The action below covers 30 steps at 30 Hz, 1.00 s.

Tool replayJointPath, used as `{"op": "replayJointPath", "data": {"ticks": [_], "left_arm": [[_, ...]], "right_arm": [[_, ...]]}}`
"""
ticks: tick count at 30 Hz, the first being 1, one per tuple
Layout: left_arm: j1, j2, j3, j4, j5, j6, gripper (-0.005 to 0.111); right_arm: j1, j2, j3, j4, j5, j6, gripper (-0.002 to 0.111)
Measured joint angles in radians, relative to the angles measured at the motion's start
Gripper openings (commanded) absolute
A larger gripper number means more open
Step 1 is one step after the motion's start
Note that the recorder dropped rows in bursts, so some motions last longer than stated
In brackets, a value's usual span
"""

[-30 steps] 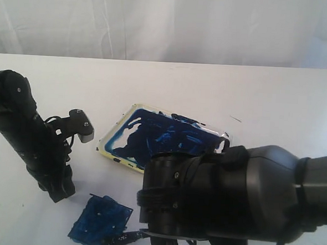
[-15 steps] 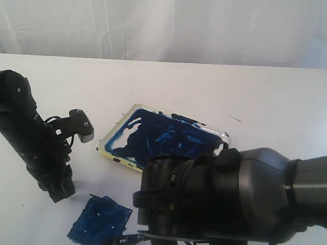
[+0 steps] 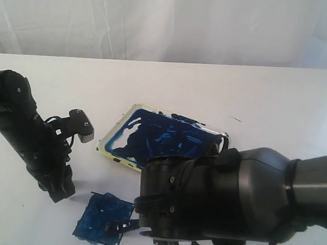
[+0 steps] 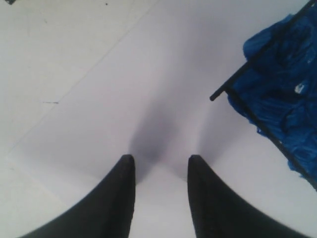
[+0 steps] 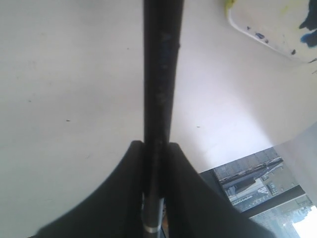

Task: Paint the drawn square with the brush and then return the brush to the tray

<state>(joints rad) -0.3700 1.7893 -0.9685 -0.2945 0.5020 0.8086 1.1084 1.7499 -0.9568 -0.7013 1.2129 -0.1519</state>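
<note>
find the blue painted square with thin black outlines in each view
Exterior: blue painted square low, left of centre, on the white table.
Left wrist: beyond the open left gripper, off to one side, partly cut off.
Right wrist: not in it; the long thin black brush fills the middle.
Shared landmark: the white table, in all three.

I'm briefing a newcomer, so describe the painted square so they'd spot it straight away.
On the white table, find the blue-smeared tray near the middle. Just nearer the camera than its left corner lies the drawn square: tilted, black-outlined, filled blue, with no raised rim.
</note>
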Motion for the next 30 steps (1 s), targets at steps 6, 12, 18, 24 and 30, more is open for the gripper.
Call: {"op": "replayJointPath", "data": {"ticks": [6,12,18,24,30], "left_arm": [[0.000,0.000,0.000,0.000,0.000,0.000,0.042],[0.000,0.000,0.000,0.000,0.000,0.002,0.042],[0.000,0.000,0.000,0.000,0.000,0.002,0.042],[0.000,0.000,0.000,0.000,0.002,0.002,0.042],[0.000,0.000,0.000,0.000,0.002,0.002,0.042]], "right_arm": [[0.000,0.000,0.000,-0.018,0.000,0.014,0.000],[0.000,0.005,0.000,-0.024,0.000,0.019,0.000],[0.000,0.013,0.000,-0.044,0.000,0.019,0.000],[-0.030,0.017,0.000,-0.050,0.000,0.019,0.000],[-0.041,0.018,0.000,-0.052,0.000,0.029,0.000]]}}
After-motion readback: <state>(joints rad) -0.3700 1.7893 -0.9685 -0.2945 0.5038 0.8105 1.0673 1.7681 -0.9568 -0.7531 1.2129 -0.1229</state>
